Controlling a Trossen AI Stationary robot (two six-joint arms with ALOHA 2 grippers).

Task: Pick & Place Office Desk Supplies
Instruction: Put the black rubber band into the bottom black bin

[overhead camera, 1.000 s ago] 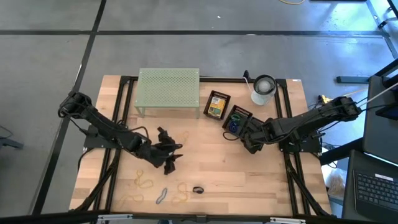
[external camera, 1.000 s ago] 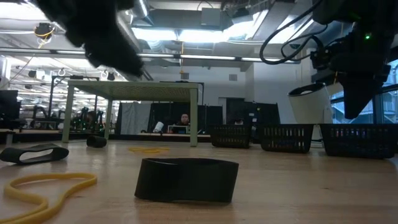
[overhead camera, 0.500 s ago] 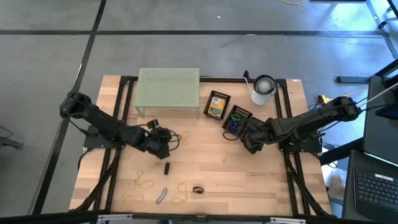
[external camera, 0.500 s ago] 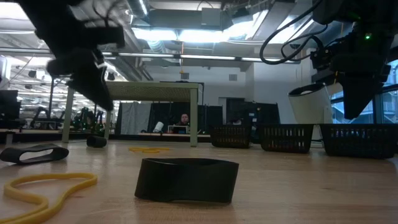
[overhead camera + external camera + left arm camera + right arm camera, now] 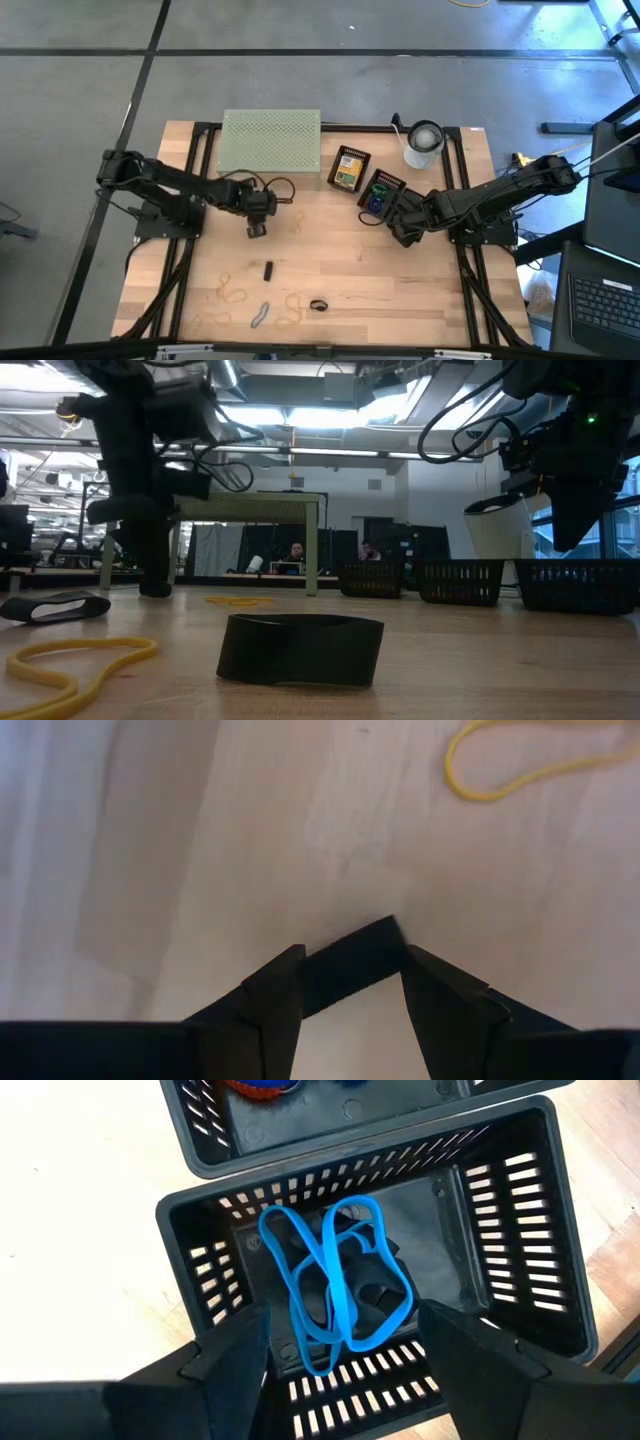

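Rubber bands and clips are scattered along the near-left part of the table point(image 5: 430, 290): tan rubber bands point(image 5: 232, 293) lie nearest the left, a small black clip point(image 5: 268, 270) sits just right of them, and a dark band point(image 5: 319, 305) lies farther right by the near edge. Behind these, the left gripper point(image 5: 256, 229) is held low over the wood just in front of the pale green perforated rack point(image 5: 271, 146). In the left wrist view a flat black strip point(image 5: 350, 964) is seen between the fingers point(image 5: 275, 988), which stand narrowly apart around it; whether it is firmly pinched cannot be told. A yellow rubber band point(image 5: 520, 765) lies a little beyond the fingertips, apart from them.

Right of the rack, three small black baskets are set side by side, one holding a yellow-green crayon box point(image 5: 347, 169), another, a slotted basket point(image 5: 380, 1270), holding a blue rubber band point(image 5: 335, 1280) over dark items. The right gripper point(image 5: 401, 226) hovers just over that basket with its fingers spread wide and nothing in them.

The baskets lie to the right of the left gripper, with bare wood between, so a carry of the strip is judged to run rightward. The white cup point(image 5: 423, 143) stands at the far right.
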